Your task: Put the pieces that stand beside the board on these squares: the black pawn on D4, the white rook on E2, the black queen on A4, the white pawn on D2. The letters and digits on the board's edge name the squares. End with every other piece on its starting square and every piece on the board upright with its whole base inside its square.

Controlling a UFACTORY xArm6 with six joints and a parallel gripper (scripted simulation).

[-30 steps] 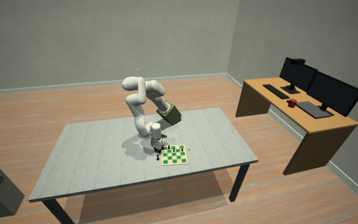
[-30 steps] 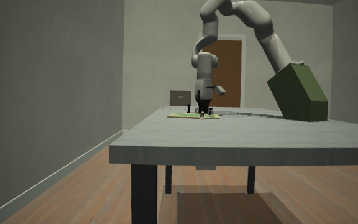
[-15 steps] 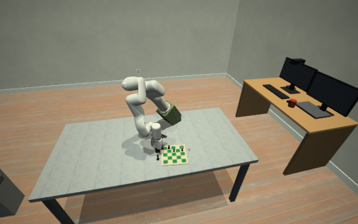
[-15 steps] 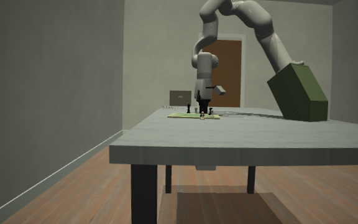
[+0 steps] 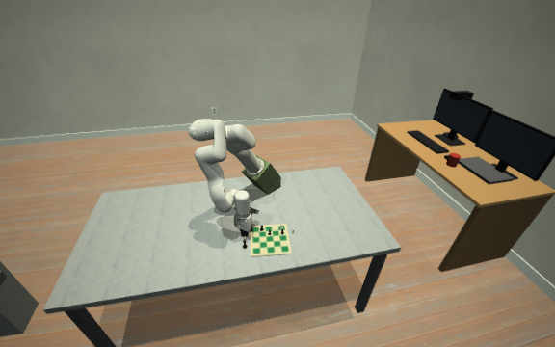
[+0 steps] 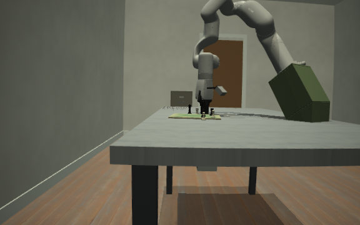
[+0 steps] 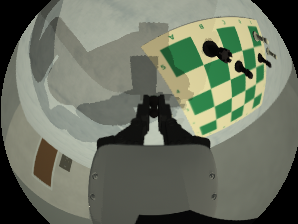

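Note:
The green and cream chessboard (image 5: 271, 240) lies on the grey table, and also shows in the wrist view (image 7: 220, 70). My gripper (image 5: 245, 232) stands low over the table just off the board's left edge. It is shut on a small dark piece, the black pawn (image 7: 154, 103), seen between the fingertips in the wrist view. The taller black queen (image 5: 245, 245) stands on the table just in front of the gripper and also shows in the exterior view (image 6: 189, 109). A small white piece (image 5: 293, 230) stands off the board's right edge. Three black pieces (image 5: 270, 232) stand on the board.
The arm's green base box (image 5: 263, 175) sits on the table behind the board. A small light piece (image 6: 197, 110) stands near the gripper (image 6: 204, 109) in the exterior view. A desk with monitors (image 5: 494, 135) stands at the right wall.

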